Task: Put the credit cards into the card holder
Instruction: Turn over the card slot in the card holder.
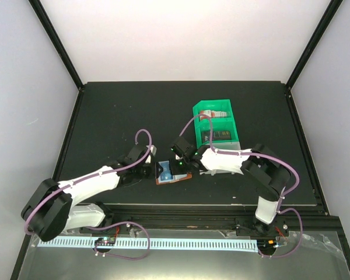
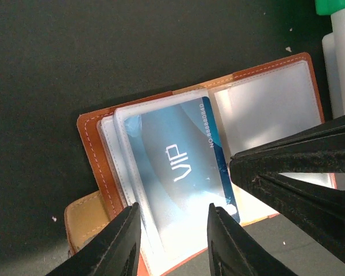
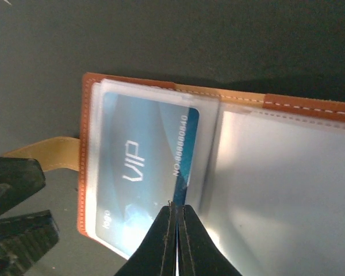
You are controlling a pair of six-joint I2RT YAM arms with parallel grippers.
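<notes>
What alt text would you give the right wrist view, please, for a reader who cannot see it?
An open brown leather card holder lies on a dark table, a blue VIP card mostly inside a clear sleeve. The closed right pincer has its tips at the card's exposed edge; the left pincer shows lower left.

The card holder (image 1: 174, 176) lies open on the tabletop (image 1: 116, 116) near its front edge, between the two arms: the left gripper (image 2: 172, 244) is just to its left and the right gripper (image 3: 177, 236) just to its right. A credit card (image 3: 139, 167) sits in the sleeve (image 2: 132, 172) on the holder's left half. The left fingers (image 2: 123, 241) hang over that sleeve's end, and the right fingers (image 3: 190, 241) meet the card's inner edge by the fold. Behind and to the right stands a divided tray (image 1: 196, 125), with a second card (image 1: 214, 114) in its rear compartment and a third card (image 1: 221, 136) in the compartment before it.
</notes>
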